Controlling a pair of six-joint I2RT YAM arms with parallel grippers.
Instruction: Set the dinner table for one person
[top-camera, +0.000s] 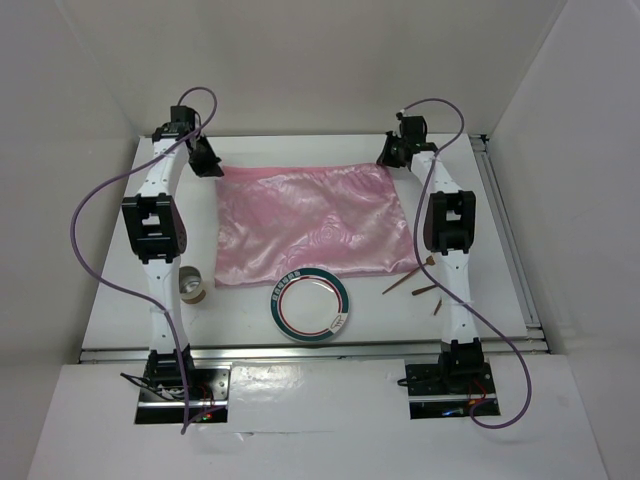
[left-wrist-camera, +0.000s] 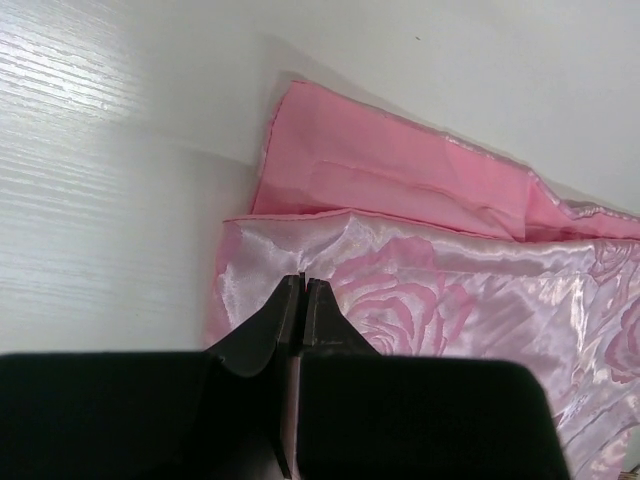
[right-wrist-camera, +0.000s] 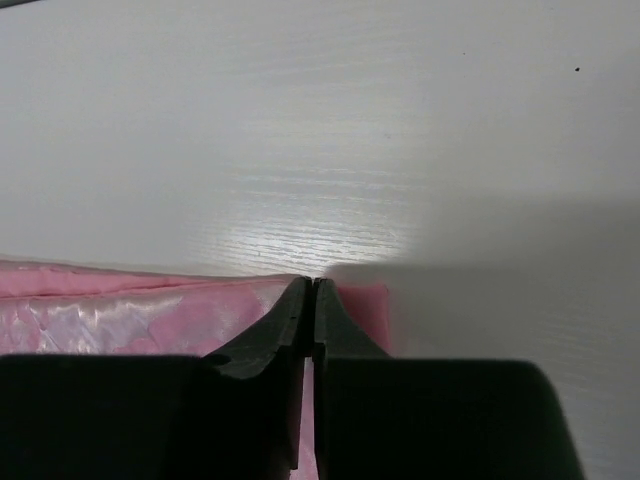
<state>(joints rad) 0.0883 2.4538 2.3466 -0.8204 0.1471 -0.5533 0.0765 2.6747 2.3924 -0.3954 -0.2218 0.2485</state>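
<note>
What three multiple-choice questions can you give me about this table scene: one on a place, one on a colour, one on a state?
1. Where is the plate?
A. At the near edge of the cloth
B. Beyond the far edge of the cloth
C. In the middle of the cloth

2. What colour is the cloth?
A. Blue
B. Green
C. Pink

3. In what state is the left gripper?
A. Wide open above the plate
B. Shut on a far corner of the cloth
C. Shut on the rim of the plate

Answers:
1 A, as the top view shows the plate at the cloth's near edge.
2 C, as every view shows shiny pink cloth.
3 B, as the left wrist view shows its fingers pressed together with pink cloth between them.
</note>
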